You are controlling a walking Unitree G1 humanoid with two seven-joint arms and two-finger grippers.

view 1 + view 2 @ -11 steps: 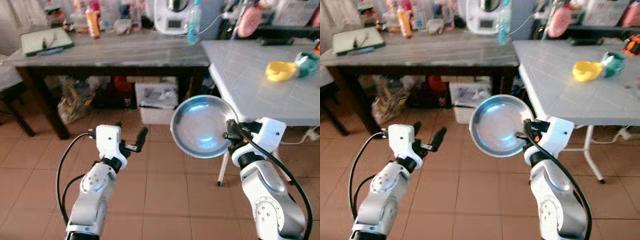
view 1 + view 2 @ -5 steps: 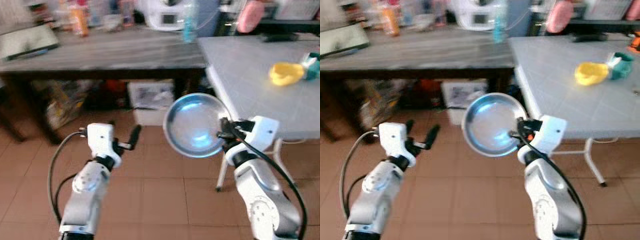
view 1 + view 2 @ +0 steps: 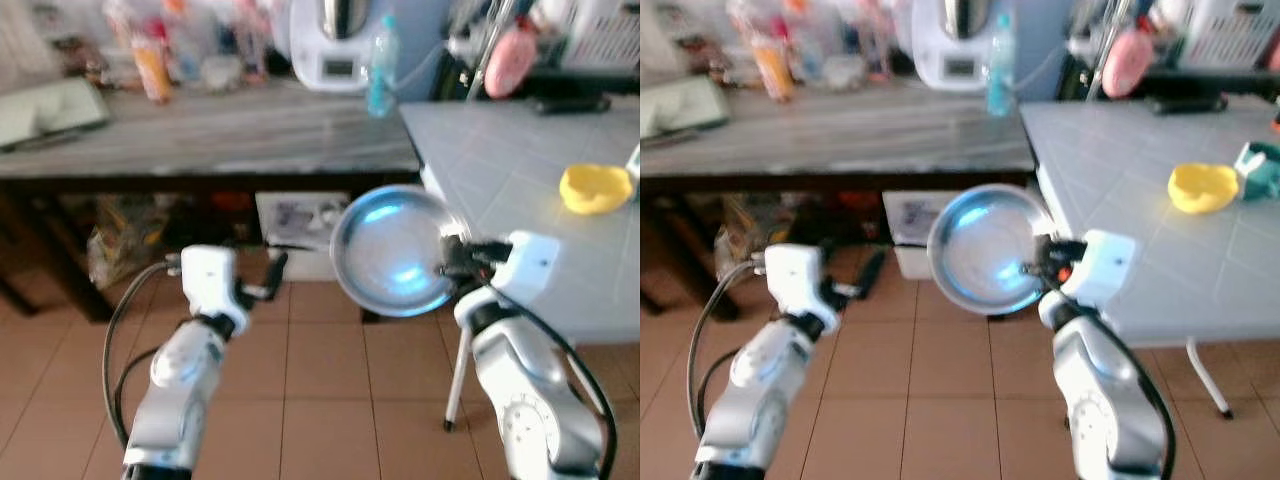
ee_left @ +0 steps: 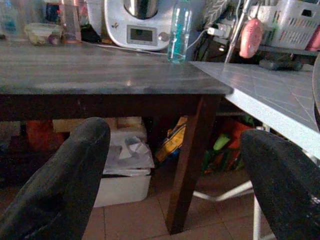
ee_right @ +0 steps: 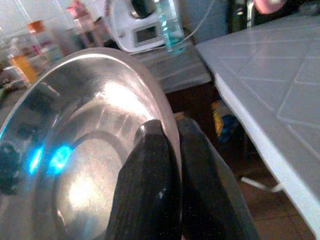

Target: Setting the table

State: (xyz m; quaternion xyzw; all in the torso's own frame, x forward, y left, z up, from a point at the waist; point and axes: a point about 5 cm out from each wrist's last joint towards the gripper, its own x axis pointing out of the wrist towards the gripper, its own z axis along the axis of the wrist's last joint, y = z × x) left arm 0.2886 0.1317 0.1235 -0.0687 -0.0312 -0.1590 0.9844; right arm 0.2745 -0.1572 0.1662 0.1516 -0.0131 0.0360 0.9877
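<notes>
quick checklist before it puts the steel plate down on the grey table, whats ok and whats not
1. Grip on plate: ok. The right gripper pinches the rim of the steel plate, one finger on each side.
2. Plate attitude: not ok for setting down. It is held up on edge, its hollow facing the camera, so it needs levelling first.
3. Plate over the table: not ok yet. It hangs at the near corner of the grey table, above the floor.
4. Landing spot: ok. The table's near part looks bare; the yellow bowl sits further along.
5. Left gripper: ok. Open, holding nothing, off to the left of the plate.
6. Image sharpness: cannot tell fine clearances; the head views are blurred.
</notes>
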